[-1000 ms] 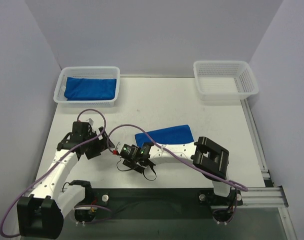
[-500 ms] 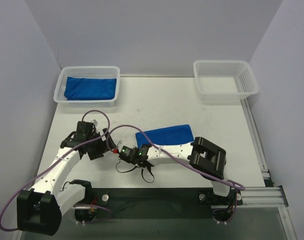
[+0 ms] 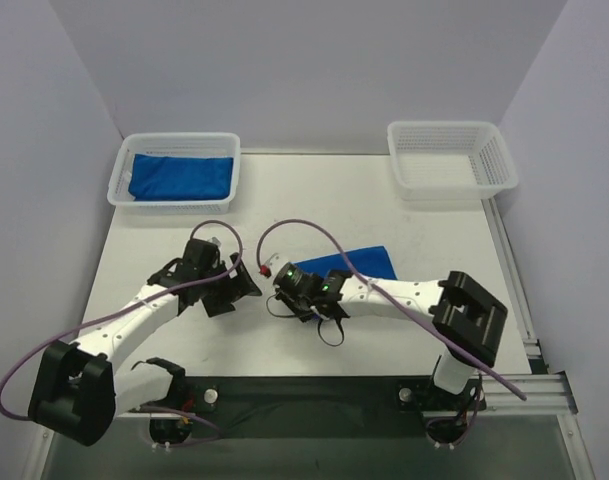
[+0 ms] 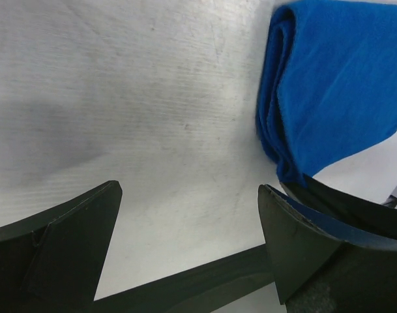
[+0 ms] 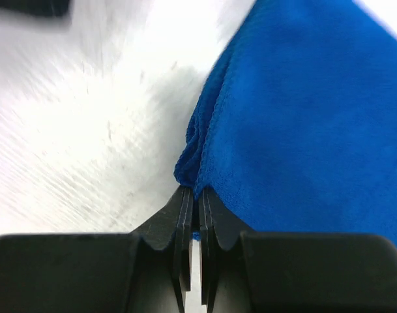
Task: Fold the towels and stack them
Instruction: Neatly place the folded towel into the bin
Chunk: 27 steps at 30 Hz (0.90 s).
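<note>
On the white table (image 3: 314,200), toward its near edge, the right gripper (image 5: 193,195) pinches a corner of the folded royal-blue terry towel (image 5: 302,117), the left gripper (image 4: 188,192) gaping empty alongside.

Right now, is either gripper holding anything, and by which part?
The right gripper pinches a corner of the folded towel. The left gripper is open, holding nothing.

A towel (image 3: 354,262) lies in the middle of the tabletop (image 3: 314,200). In the left basket (image 3: 174,206) at the back lies another towel (image 3: 181,177). The right basket (image 3: 454,186) sits back right.
</note>
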Available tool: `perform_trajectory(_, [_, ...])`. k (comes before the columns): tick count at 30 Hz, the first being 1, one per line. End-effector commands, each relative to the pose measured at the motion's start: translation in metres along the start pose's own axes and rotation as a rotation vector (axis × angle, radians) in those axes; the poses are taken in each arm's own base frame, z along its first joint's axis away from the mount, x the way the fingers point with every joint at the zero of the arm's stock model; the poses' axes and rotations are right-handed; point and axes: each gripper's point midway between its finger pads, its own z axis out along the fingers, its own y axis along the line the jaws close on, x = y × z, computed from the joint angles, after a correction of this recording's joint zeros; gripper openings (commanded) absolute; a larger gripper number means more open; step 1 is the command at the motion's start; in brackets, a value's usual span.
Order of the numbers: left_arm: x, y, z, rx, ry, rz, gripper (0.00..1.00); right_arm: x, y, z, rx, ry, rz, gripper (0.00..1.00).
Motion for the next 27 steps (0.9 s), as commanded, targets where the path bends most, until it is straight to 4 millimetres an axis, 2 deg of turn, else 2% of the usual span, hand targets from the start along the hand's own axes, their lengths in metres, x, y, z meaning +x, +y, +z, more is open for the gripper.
perform_trajectory(1, [-0.014,-0.039,0.005,0.115,-0.040,-0.052,0.97,-0.048,0.000,-0.025,-0.125,-0.219,0.214,0.00])
perform_trajectory(3, [-0.017,-0.051,0.010,0.145,-0.040,-0.064,0.97,-0.056,-0.005,-0.025,-0.142,-0.262,0.272,0.00])
perform_trajectory(7, [-0.011,-0.071,0.022,0.169,-0.024,-0.040,0.97,-0.056,0.000,-0.024,-0.210,-0.285,0.322,0.00])
perform_trajectory(11, [-0.009,-0.074,0.039,0.157,-0.001,-0.079,0.97,-0.056,0.003,-0.018,-0.244,-0.300,0.358,0.00])
perform_trajectory(14, [-0.010,-0.080,0.042,0.180,-0.011,-0.099,0.97,-0.052,0.006,-0.015,-0.270,-0.297,0.378,0.00])
perform_trajectory(17, [-0.012,-0.074,0.044,0.172,-0.042,-0.133,0.97,-0.048,0.007,-0.012,-0.275,-0.287,0.385,0.00])
perform_trajectory(19, [-0.016,-0.078,0.046,0.199,-0.064,-0.154,0.97,-0.047,0.008,-0.012,-0.280,-0.288,0.383,0.00])
perform_trajectory(25, [0.002,-0.075,0.066,0.154,0.013,-0.158,0.97,-0.047,0.006,-0.012,-0.286,-0.291,0.405,0.00])
perform_trajectory(27, [0.006,-0.067,0.072,0.123,0.010,-0.176,0.97,-0.048,0.005,-0.013,-0.299,-0.297,0.421,0.00])
